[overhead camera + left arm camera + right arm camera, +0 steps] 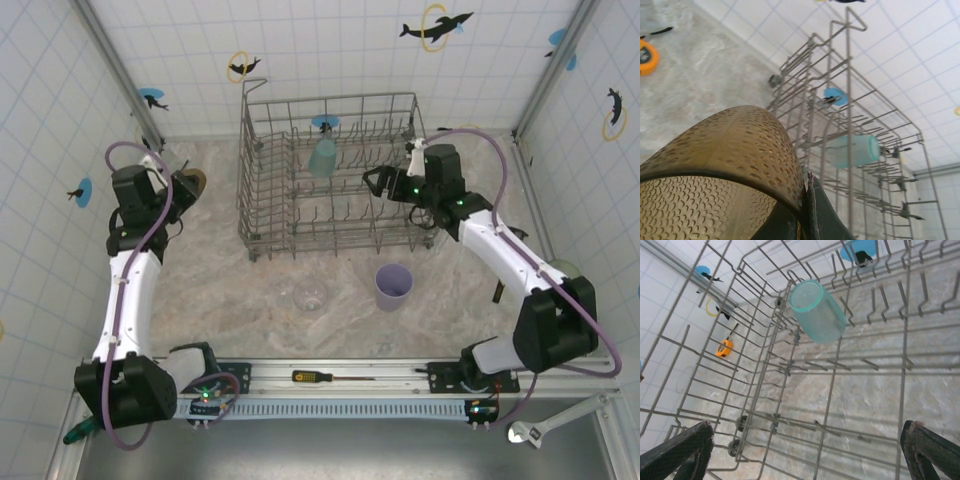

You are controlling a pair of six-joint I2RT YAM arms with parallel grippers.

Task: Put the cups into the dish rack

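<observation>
The dish rack (252, 200) is showing grey wire, the teal cup (322, 157) is glowing translucent, the lavender cup (393, 287) is looking solid, the amber-brown cup (730, 150) is showing fine dimples, and the desk (220, 290) is showing beige marbling.

White tiled walls (330, 60) with dolphin stickers (437, 26) enclose a beige marble-patterned tabletop (220, 300), evenly lit.
</observation>
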